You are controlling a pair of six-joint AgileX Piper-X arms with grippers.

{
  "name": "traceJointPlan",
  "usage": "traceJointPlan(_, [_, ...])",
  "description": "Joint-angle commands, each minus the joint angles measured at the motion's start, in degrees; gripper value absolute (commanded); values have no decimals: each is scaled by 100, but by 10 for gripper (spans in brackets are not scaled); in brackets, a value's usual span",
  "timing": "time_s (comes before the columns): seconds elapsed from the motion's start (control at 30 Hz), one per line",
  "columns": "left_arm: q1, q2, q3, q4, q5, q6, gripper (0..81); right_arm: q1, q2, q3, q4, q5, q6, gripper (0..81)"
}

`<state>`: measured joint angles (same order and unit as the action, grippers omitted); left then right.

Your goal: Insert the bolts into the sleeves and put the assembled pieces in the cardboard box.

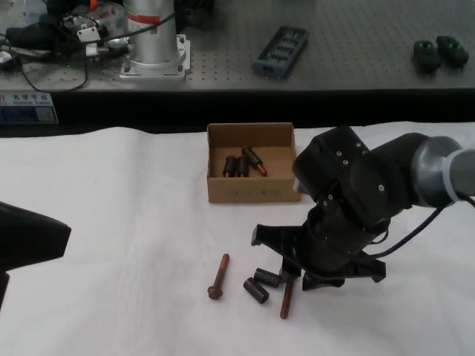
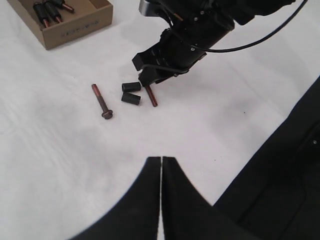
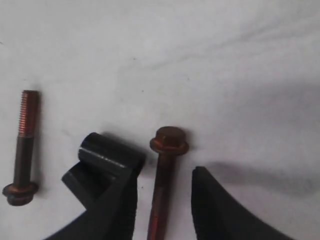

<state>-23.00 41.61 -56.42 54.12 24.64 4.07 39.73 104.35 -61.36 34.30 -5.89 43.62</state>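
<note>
Two bolts lie loose on the white cloth (image 1: 111,311) in the lower centre of the high view, with two sleeves (image 1: 261,284) between them. The box (image 1: 249,194) sits just above, at the frame's centre, with assembled pieces (image 1: 241,165) already inside.

The right gripper (image 3: 167,170) hangs over the right bolt (image 3: 162,195) with its fingers (image 3: 220,210) spread apart, one on each side of the shank and neither yet pressing it. The shank runs along the gap between the fingers, and its hex head points out past the tips. Closing should therefore pinch straight across the bolt. One sleeve (image 3: 107,155) lies just beside the other finger; I cannot tell whether they touch, and it could be nudged as the fingers close.

The left bolt (image 1: 219,276) lies roughly parallel, head the opposite way, apart from both grippers. The left gripper (image 2: 161,190) has its fingers pressed together on nothing, and it waits at the left edge of the high view, well apart from the parts. The right arm is plainly the nearer one.
</note>
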Motion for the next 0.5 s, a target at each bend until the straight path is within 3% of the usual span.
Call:
traceJointPlan(0.0, [-17, -37, -4, -18, 55, 111, 7, -51, 139, -100, 151, -22, -128, 283])
traceJointPlan(0.37, [-17, -37, -4, -18, 55, 111, 7, -51, 249, -177, 139, -32, -125, 283])
traceJointPlan(0.47, [-17, -37, -4, -18, 55, 111, 7, -51, 249, -175, 139, -32, -125, 224])
